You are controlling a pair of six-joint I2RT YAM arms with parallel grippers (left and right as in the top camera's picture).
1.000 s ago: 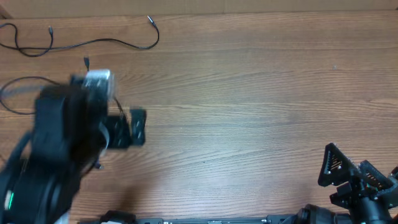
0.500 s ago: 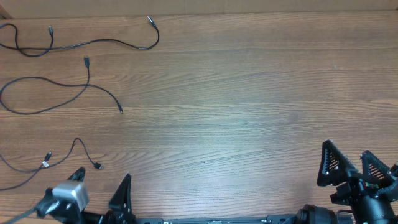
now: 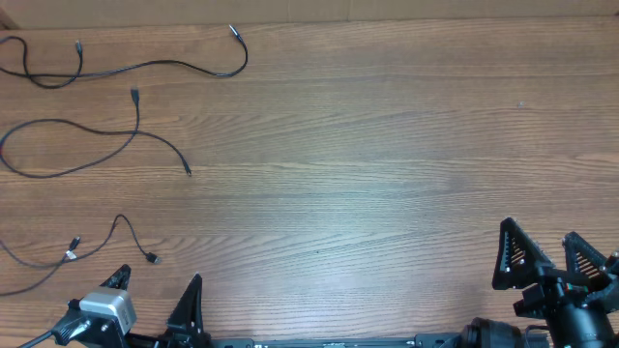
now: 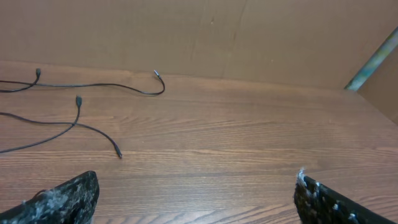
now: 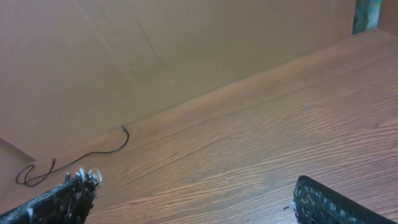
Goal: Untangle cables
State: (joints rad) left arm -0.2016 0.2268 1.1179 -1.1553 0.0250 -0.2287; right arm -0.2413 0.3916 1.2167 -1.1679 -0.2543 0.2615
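Observation:
Three thin black cables lie apart on the wooden table at the left. The top cable [image 3: 145,66] runs along the back edge; it also shows in the left wrist view [image 4: 112,86] and the right wrist view [image 5: 93,154]. The middle cable [image 3: 87,145] loops below it and shows in the left wrist view [image 4: 74,124]. The bottom cable [image 3: 77,246] has silver-tipped plugs. My left gripper [image 3: 155,295] is open and empty at the front left edge, just below the bottom cable. My right gripper [image 3: 544,253] is open and empty at the front right.
A brown cardboard wall [image 4: 186,37] stands along the table's back edge. The wooden tabletop [image 3: 387,155] stretches from the cables to the right gripper.
My left arm has pulled back from over the middle and bottom cables to the front left edge, uncovering them. The cables lie still. The right gripper barely moved.

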